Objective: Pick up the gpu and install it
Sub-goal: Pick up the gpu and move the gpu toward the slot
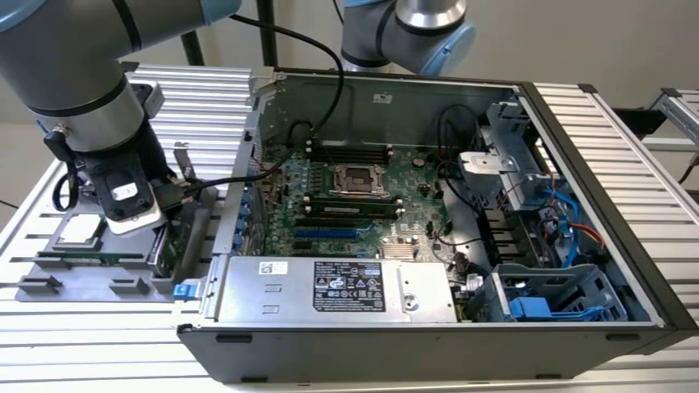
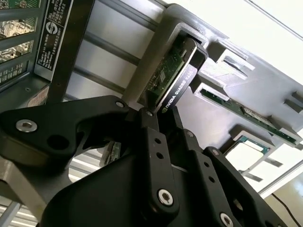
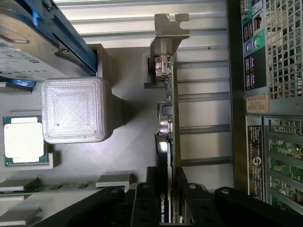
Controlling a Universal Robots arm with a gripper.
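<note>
Gripper [image 3: 164,189] clamps the edge-on gpu [image 3: 168,118] in the grey holder [image 3: 128,142]; its near end hidden behind fingers [image 3: 143,203]

The grey jointed arm [image 1: 68,78] reaches down at the exterior view's left, its black tool [image 3: 168,182] pinching the flat green-and-black card [image 3: 171,111] edge-on.

We find white lettering printed along the black edge of the gpu [image 2: 176,80] [image 3: 168,118], a flat card with a green board and black cooler, in both wrist views. A black-and-white printed label [image 1: 349,286] lies on top of the silver metal power supply box [image 1: 421,291]; its print is too small to make out. A black strip label [image 3: 255,161] with white marks stands on the dark computer case [image 1: 437,352], at its rear edge.
</note>
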